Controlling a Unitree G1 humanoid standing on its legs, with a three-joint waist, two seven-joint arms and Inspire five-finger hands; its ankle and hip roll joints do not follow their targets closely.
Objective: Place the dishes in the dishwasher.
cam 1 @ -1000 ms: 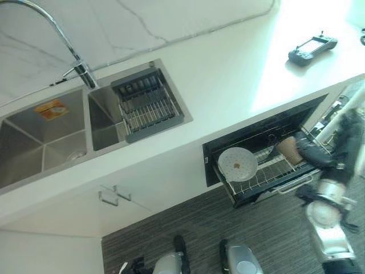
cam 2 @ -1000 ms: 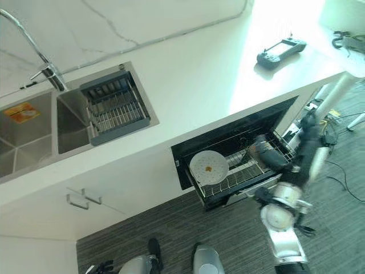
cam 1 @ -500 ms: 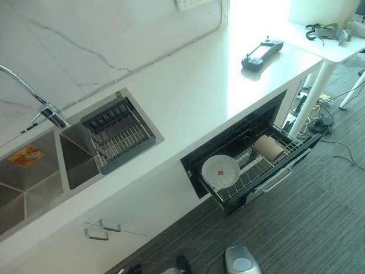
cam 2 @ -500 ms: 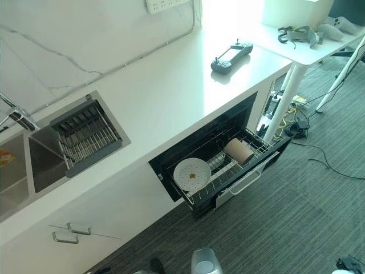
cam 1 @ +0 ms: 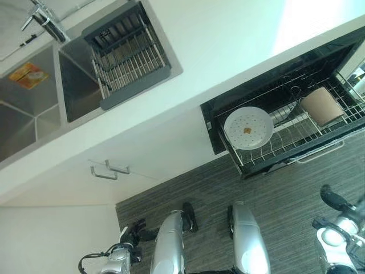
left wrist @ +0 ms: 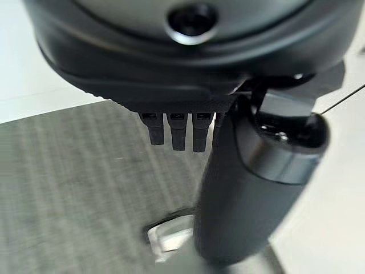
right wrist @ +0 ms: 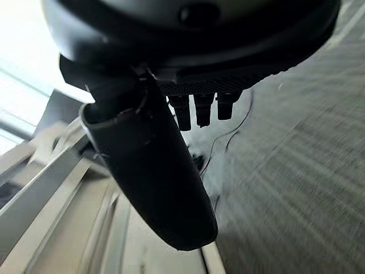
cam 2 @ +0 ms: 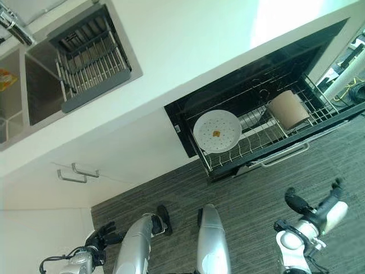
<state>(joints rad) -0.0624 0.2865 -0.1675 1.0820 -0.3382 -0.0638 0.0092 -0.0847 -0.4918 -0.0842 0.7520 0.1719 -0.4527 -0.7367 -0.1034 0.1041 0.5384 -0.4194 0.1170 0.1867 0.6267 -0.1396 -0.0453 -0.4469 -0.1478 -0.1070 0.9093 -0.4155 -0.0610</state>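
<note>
Since plate (cam 1: 248, 128) and cup (cam 1: 321, 105) already sit in pulled-out rack (cam 1: 336, 133) of dishwasher (cam 2: 188, 136), loading looks done. Both hands hang low by floor, away from rack: left hand (left wrist: 188, 123) and right hand (right wrist: 199, 103) with fingers straight, thumbs out, holding nothing. Next move, by judgement: push rack in by front handle (cam 2: 279, 157). Sink basket (cam 1: 128, 54) contents hard to make out; dishwasher interior dark.

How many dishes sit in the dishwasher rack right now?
2: a white plate toward the rack's left end, and a brown cup on its side toward the right end. More could be hidden in the dark back.
</note>
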